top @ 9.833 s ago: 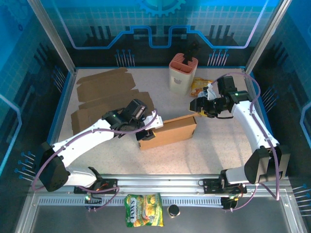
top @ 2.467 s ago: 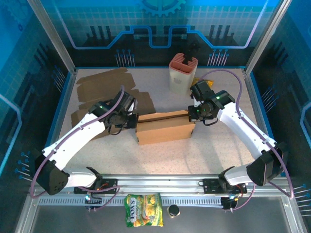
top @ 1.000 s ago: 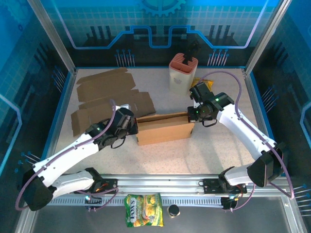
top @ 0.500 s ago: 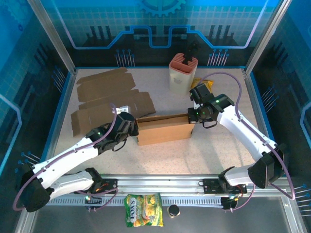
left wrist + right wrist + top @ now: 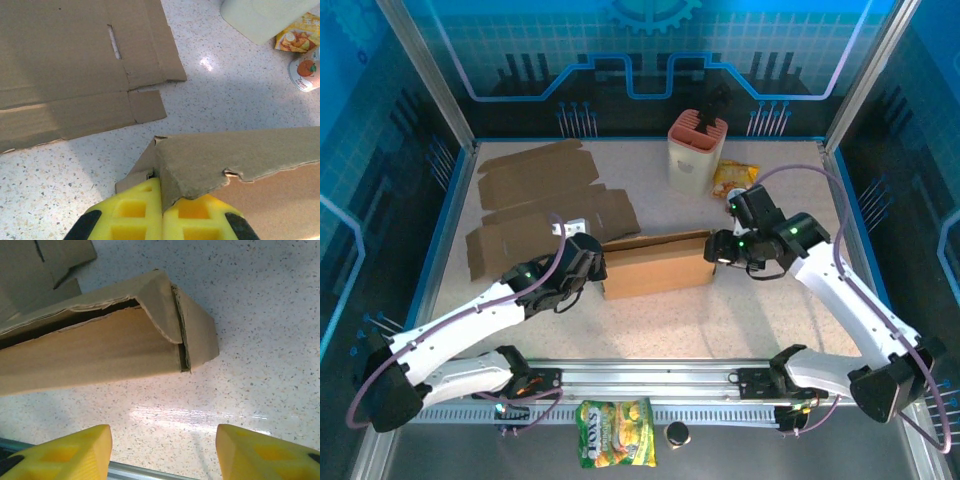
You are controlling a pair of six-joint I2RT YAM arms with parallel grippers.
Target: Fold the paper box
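Cardboard paper box (image 5: 655, 268) sits in the middle of the table (image 5: 740, 320), its long top seam gaping. The right gripper (image 5: 162, 450) has just released the right end and backed off, jaws spread. The left gripper (image 5: 161, 202) stays pinched on the left-end wall, but the right side's tuck isn't done yet.

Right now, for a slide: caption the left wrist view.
Left gripper shut on the paper box edge, flat cardboard beyond.

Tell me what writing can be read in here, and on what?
No text reads clearly.
On the green-and-yellow snack bag: white brand lettering, too blurred to read.
On the small yellow packet beside the beige holder: print too small to read.
On the brown cardboard box: no print visible.
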